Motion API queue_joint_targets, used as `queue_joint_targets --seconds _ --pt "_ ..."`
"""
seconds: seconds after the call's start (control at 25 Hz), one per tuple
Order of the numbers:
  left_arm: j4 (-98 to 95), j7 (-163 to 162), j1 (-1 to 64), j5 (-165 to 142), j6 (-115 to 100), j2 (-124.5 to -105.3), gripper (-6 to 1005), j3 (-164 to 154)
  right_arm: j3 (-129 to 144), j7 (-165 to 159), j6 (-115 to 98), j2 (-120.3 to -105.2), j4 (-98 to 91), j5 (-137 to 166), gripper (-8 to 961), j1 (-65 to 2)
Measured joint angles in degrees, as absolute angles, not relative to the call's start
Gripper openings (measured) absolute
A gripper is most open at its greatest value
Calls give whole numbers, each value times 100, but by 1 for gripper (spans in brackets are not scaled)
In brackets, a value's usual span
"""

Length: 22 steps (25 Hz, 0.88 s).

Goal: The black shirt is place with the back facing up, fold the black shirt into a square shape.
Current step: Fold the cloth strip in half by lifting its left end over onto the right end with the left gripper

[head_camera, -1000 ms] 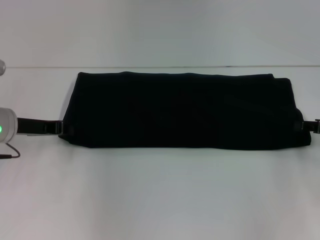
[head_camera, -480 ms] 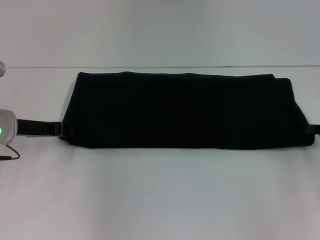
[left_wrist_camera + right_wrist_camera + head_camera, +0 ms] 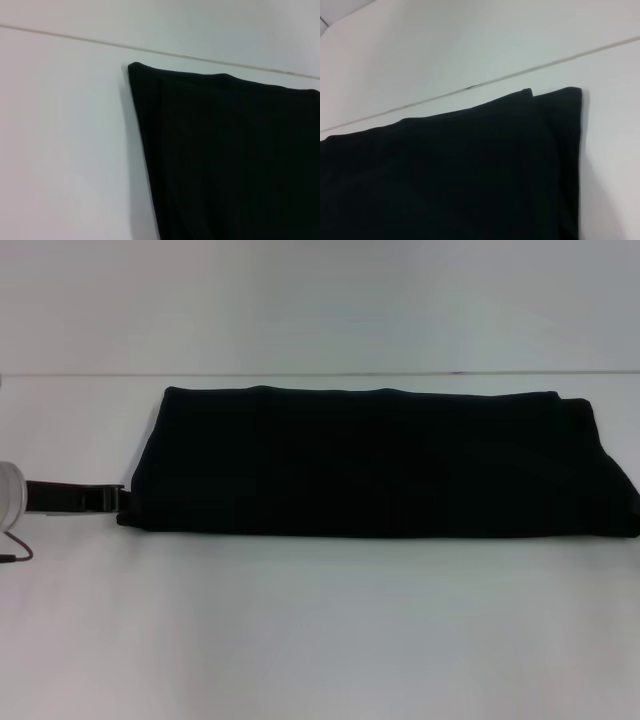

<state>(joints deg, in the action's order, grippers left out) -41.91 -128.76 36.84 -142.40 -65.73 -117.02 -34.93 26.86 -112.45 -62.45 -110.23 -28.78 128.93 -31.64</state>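
Shirt: the black shirt [image 3: 380, 462] is lying flat on the white worktop [image 3: 320, 630] as a long folded band, stretching from my left across to the head view's right edge. My left claw [image 3: 112, 500] is sitting at the band's left near corner, touching the cloth; I cannot tell how its fingers stand. My right claw is showing nowhere in view.
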Motion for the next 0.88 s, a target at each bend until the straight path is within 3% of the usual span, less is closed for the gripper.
queue_joint_targets --seconds 0.4,0.64,0.88 --pt "-4193 -12814 3674 -14246 -6662 -11692 48 -3489 2590 -11289 -6321 -11049 -2961 12890 10 -3118" --pt "-4193 -12754 3700 -14239 -6811 -11688 57 -3497 2086 -11280 -6821 -11047 -3397 12860 146 -3179" --pt "-4188 -12747 3720 -14220 -6821 -11689 66 -3515 2152 -11277 -7028 -11051 -3509 12766 410 -3522"
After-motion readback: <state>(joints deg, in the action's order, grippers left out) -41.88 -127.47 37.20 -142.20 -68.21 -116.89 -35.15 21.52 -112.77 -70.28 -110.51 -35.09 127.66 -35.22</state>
